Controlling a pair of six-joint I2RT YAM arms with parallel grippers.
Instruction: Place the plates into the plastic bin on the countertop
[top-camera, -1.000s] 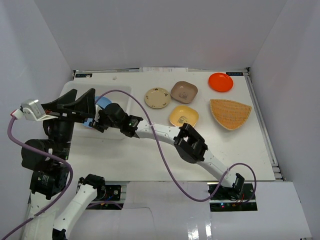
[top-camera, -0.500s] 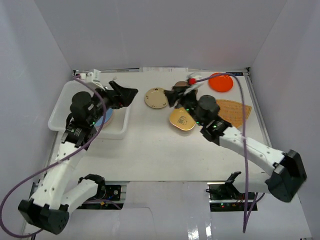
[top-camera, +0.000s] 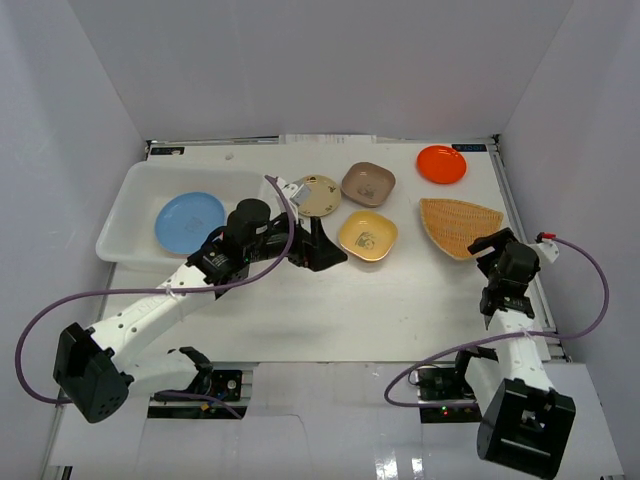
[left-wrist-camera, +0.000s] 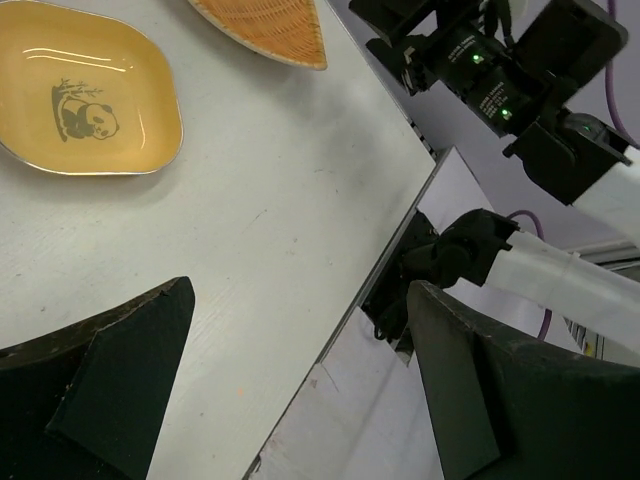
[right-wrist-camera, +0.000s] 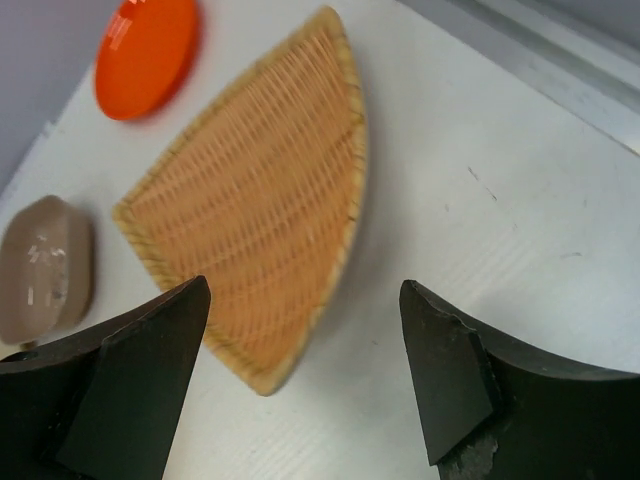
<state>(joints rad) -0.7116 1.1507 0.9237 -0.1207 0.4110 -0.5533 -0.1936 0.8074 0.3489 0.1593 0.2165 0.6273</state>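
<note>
**One plate in the bin, five out on the countertop**

The white countertop (top-camera: 400, 310) carries the translucent plastic bin (top-camera: 135, 195) at its far left, with a round blue plate (top-camera: 190, 221) lying flat inside. Outside the bin, to the right, sit the orange woven plate (top-camera: 458, 227), the brown plate (top-camera: 367, 183), the yellow plate (top-camera: 367, 234), the cream plate (top-camera: 316, 195) and, at the far edge, the orange-red plate (top-camera: 441, 164). The left gripper (top-camera: 325, 245) hovers, jaws spread and empty, just beside the cream and yellow plates. The right gripper (right-wrist-camera: 303, 290), jaws wide and empty, faces the woven plate
</note>
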